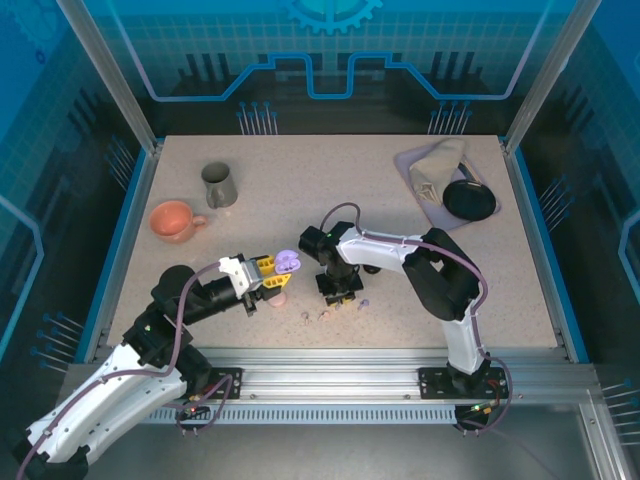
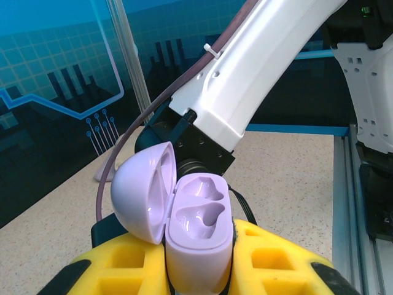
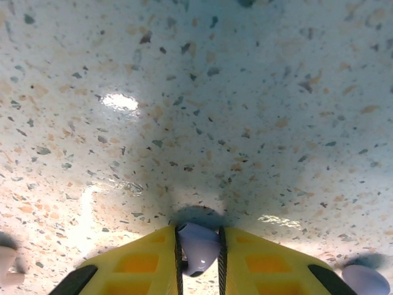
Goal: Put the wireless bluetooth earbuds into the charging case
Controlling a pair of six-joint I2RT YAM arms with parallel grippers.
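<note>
My left gripper is shut on a lavender charging case, holding it above the table. The case's lid is swung open to the left and both wells are empty. My right gripper points down at the table, shut on a lavender earbud just above the surface. A second lavender earbud lies to its right. Two small buds rest near the front, the pinkish-beige one just left of my right gripper.
A pinkish round case sits under the left gripper. An orange cup and a grey mug stand at the back left. At the back right a black round pan and a beige cloth lie on a pale tray.
</note>
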